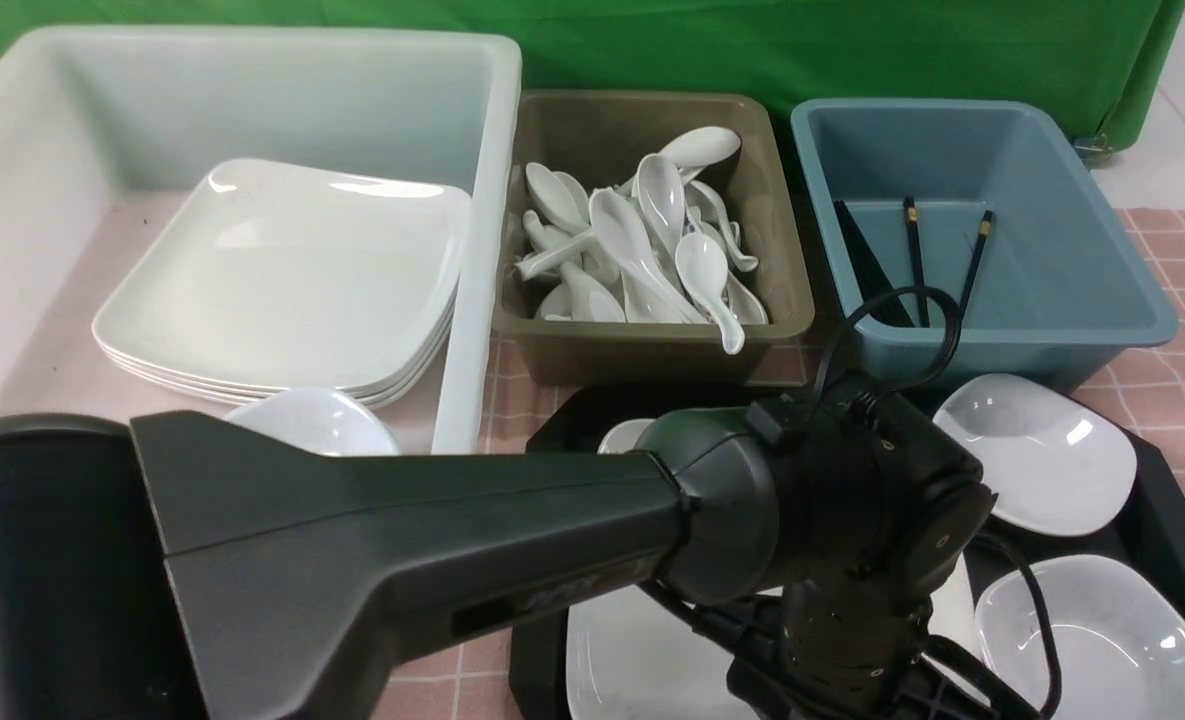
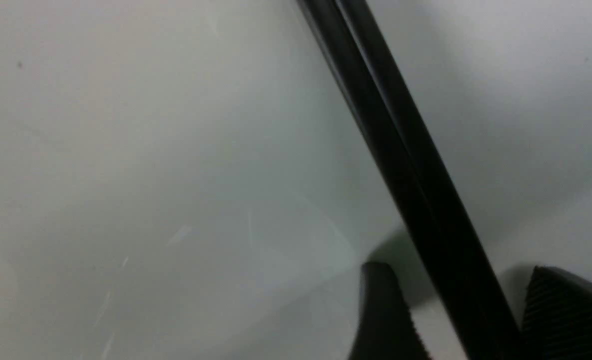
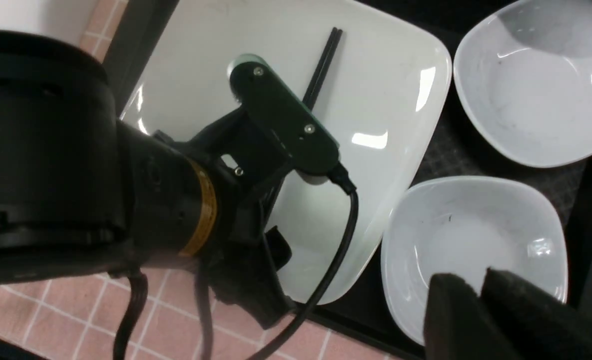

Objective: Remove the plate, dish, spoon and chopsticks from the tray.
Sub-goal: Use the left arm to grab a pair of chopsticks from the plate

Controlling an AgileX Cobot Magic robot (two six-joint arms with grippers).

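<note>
- While the left gripper point(image 2: 458, 272) hangs low over the plate point(image 2: 151, 175), its jaws stand open. One finger sits on each side of the chopsticks point(image 2: 400, 150), and a strip of white shows between each pad and the sticks, so nothing is gripped yet.
- The chopsticks lie flat on the plate, side by side and touching, running from the upper middle to the lower right of the left wrist view. The plate sits on the tray point(image 3: 435, 155), left of centre in the right wrist view, with two small dishes point(image 3: 535, 90) on the tray to its right.
- The step in hand looks like pinching the pair. The jaws should close squarely across both sticks so they are caught together; a skewed close could squeeze one out sideways.
- The sticks are thin and lie low on a glossy surface, so the fingertips probably need to come almost down to the glaze before closing. After that, a slow, level lift seems best.
- The blue tub point(image 1: 1052, 300) at the upper right of the front view already holds chopsticks and is the likely place to drop them.
- The right gripper point(image 3: 480, 300), at the lower right of its own view above a dish, holds nothing. Its jaws are close together, but I cannot tell whether they are fully closed.
</note>
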